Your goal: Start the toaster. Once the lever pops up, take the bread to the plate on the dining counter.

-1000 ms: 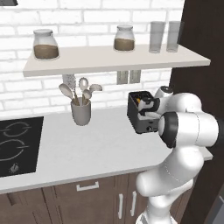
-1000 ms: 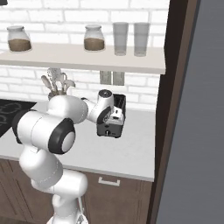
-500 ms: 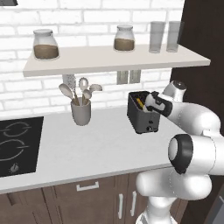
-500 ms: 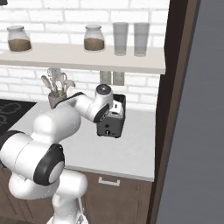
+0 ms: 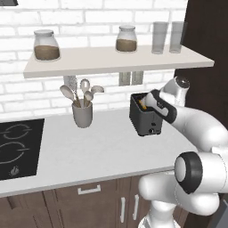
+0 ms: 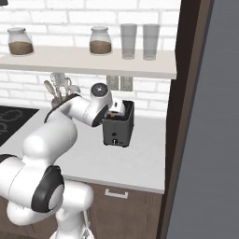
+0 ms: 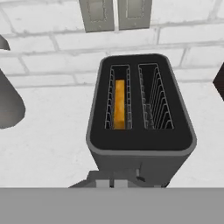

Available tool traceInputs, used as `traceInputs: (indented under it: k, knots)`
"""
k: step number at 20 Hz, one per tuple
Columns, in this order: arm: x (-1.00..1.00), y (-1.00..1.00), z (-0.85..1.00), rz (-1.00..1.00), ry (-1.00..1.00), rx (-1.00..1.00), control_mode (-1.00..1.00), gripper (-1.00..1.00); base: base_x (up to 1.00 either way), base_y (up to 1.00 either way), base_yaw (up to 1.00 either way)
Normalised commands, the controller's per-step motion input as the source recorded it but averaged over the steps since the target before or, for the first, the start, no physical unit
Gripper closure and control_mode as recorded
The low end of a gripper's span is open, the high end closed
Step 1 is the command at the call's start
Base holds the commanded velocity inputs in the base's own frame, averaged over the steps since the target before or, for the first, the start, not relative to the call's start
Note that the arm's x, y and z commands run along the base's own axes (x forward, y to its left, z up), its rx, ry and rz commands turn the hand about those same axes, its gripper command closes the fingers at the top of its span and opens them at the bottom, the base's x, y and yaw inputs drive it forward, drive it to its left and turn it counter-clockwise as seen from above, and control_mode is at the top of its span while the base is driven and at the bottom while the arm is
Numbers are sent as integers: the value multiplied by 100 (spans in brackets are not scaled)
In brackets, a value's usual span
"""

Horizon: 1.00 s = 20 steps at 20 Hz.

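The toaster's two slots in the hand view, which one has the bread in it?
The left slot of the toaster holds the golden-brown bread, seen edge-on. The right slot shows only its bare wire guides.

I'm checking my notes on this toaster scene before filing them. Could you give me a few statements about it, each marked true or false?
1. The bread sits in the left slot of the toaster in the hand view. True.
2. Both toaster slots hold bread. False: the right slot is empty.
3. A grey utensil cup stands on the worktop between the toaster and the hob. True.
4. The shelf carries four jars. False: two jars and two glasses.
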Motion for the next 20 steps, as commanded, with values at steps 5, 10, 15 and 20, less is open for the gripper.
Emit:
traceInputs:
  k: [5, 10, 15, 20]
  knots:
    - [-8, 3, 18, -2, -1, 0, -100, -100, 0, 0, 0]
    - [-9, 0, 0, 0, 4, 0, -100, -100, 0, 0, 0]
    - [0, 25, -4, 0, 0, 0, -100, -100, 0, 0, 0]
    - [0, 10, -9, 0, -6, 0, -100, -100, 0, 0, 0]
